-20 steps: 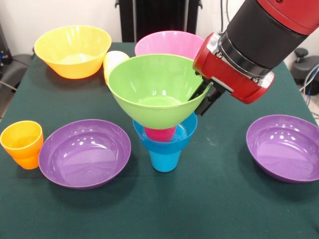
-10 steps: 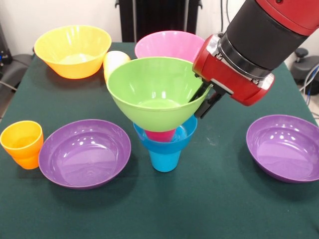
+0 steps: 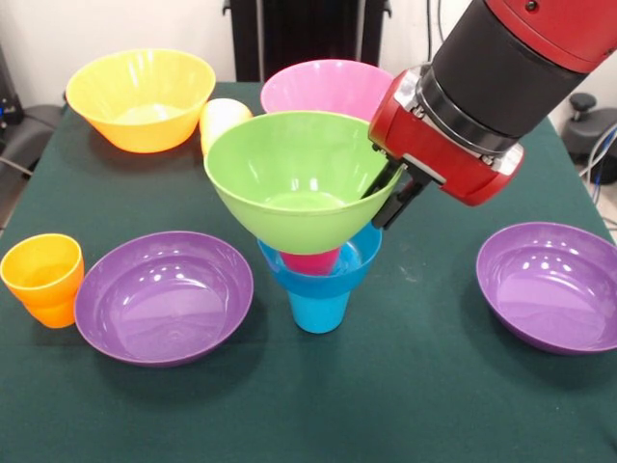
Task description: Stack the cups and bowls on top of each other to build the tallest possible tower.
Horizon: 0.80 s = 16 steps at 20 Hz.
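Observation:
At the table's middle stands the tower: a blue cup (image 3: 319, 309) standing upright, the small blue bowl (image 3: 363, 257) on it, and a red cup (image 3: 310, 261) inside that bowl. The lime green bowl (image 3: 289, 183) sits right on top of the red cup, tilted a little. My gripper (image 3: 388, 191) comes in from the upper right and is shut on the green bowl's right rim, one finger inside and one outside. An orange cup (image 3: 43, 280) stands at the left edge. A yellow cup (image 3: 220, 120) lies behind the green bowl, partly hidden.
Two wide purple bowls flank the tower, one (image 3: 164, 294) at the left and one (image 3: 554, 285) at the right. A large orange-yellow bowl (image 3: 140, 96) stands at the far left, and a pink bowl (image 3: 323, 85) behind the tower. My arm (image 3: 501, 77) hangs over the right rear.
The gripper has carried the green bowl slightly left and down, so it now sits lower over the red cup.

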Tool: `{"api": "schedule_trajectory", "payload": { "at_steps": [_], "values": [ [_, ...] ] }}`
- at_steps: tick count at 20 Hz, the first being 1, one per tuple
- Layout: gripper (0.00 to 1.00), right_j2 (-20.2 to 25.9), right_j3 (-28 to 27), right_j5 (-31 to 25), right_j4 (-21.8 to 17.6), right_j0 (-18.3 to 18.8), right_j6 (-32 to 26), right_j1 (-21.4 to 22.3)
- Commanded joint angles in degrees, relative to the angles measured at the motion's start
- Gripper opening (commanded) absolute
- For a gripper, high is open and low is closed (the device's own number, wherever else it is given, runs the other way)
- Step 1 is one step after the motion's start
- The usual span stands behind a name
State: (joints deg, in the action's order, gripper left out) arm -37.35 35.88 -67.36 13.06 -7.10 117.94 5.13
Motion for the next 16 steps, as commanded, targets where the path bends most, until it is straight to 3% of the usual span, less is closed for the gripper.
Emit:
{"api": "schedule_trajectory", "payload": {
  "at_steps": [1,16],
  "values": [
    [0.00,6.6,7.1,1.4,-0.1,-1.0,7.1,0.6],
    [0.00,7.1,8.7,2.7,0.5,-1.8,7.9,1.0]
  ]
}}
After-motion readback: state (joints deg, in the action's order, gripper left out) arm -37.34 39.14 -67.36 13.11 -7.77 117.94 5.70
